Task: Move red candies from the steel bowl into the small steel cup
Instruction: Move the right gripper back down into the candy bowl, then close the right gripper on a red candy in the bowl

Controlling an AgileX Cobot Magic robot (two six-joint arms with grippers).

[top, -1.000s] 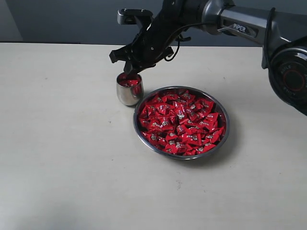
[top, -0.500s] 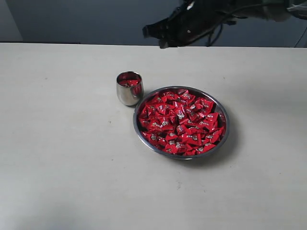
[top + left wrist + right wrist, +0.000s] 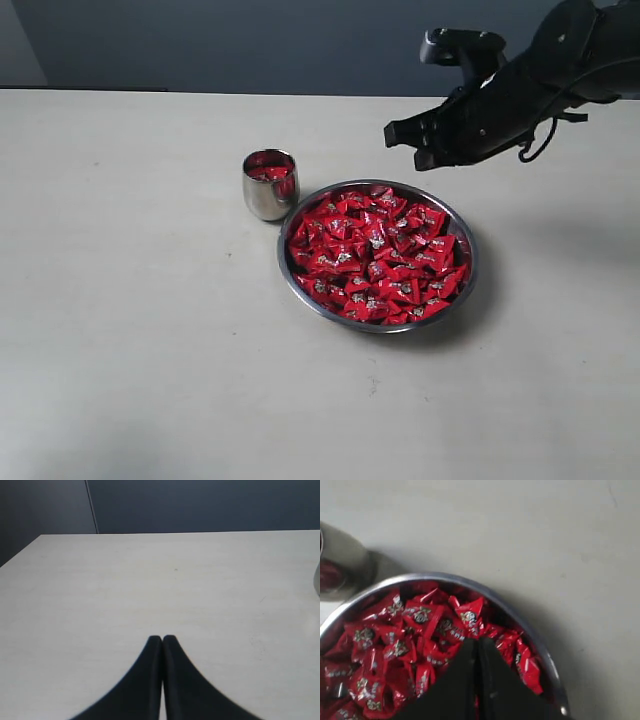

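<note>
1. Red candies (image 3: 375, 255): by far the greater part heaped in the steel bowl (image 3: 381, 328), hiding its floor from rim to rim. A few more showing red inside the small steel cup (image 3: 266, 200), up near its lip.
2. Bowl and cup both standing on the counter (image 3: 140, 330), the cup upright and just beside the bowl's rim, on the bowl's left in the exterior view. Touching or a sliver apart: impossible to tell.
3. Progress, as a judgement: begun, with some candies already delivered. Bowl looking as good as full, so plenty left there. Cup small and seemingly well filled, so probably little room for more.
4. Right gripper (image 3: 405, 143) hanging above the far right edge of the bowl, clear of the heap. Seen from its own wrist (image 3: 477, 642): clenched, fingers pressed together over candies near the rim, nothing red pinched between them, so empty as far as shown.
5. Left gripper (image 3: 162, 639) likewise clenched on nothing, over bare counter, absent from the exterior view and taking no part.
6. Left to do, by the look of it: opening of the right gripper, descent into the heap, a pinch on one candy, the carry over to the cup, release above its mouth.
</note>
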